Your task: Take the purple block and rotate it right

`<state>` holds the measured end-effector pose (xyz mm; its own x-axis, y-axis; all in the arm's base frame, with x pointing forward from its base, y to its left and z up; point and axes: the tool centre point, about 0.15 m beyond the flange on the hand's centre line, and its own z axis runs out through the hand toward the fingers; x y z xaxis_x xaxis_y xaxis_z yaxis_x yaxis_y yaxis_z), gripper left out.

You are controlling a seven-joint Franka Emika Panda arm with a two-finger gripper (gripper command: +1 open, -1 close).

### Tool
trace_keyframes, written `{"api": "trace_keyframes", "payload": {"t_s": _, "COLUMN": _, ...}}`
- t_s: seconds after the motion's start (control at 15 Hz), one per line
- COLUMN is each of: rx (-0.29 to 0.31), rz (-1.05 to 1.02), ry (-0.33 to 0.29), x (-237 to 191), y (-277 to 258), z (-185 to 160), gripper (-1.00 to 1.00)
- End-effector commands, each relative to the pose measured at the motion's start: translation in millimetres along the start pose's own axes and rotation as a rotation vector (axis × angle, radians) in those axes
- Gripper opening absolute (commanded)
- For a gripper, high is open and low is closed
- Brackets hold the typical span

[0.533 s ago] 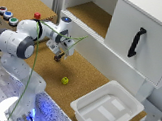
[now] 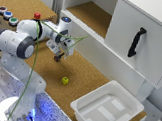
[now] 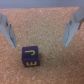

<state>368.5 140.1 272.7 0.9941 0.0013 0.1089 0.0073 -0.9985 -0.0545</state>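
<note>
Block (image 3: 30,57) w/ yellow letters, purple in wrist view, lies on cork mat (image 3: 45,25) just beside open space between fingers (image 3: 71,31). Gripper (image 2: 62,50), mid-left in exterior view, is spread wide, holding nothing. Grasp and rotation both not yet done.

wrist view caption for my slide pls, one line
Open pincer poised over the cork surface, its fingers apart and clear of a purple block with yellow markings.
</note>
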Motion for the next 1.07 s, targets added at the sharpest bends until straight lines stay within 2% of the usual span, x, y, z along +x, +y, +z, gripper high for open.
{"api": "trace_keyframes", "payload": {"t_s": 0.0, "rx": -0.011, "rz": -0.015, "ry": 0.011, "x": 8, "y": -29, "z": 47, "gripper": 1.00}}
{"api": "trace_keyframes", "payload": {"t_s": 0.33, "rx": -0.062, "rz": 0.006, "ry": 0.025, "x": 21, "y": -19, "z": 76, "gripper": 1.00}}
{"api": "trace_keyframes", "payload": {"t_s": 0.47, "rx": -0.065, "rz": 0.006, "ry": 0.024, "x": 26, "y": -15, "z": 84, "gripper": 1.00}}
{"api": "trace_keyframes", "payload": {"t_s": 0.53, "rx": -0.067, "rz": 0.007, "ry": 0.026, "x": 27, "y": -14, "z": 86, "gripper": -1.00}}
{"api": "trace_keyframes", "payload": {"t_s": 0.73, "rx": -0.066, "rz": -0.012, "ry": 0.043, "x": 26, "y": -13, "z": 79, "gripper": -1.00}}
{"api": "trace_keyframes", "payload": {"t_s": 1.0, "rx": -0.102, "rz": -0.021, "ry": 0.029, "x": 16, "y": -12, "z": 72, "gripper": -1.00}}
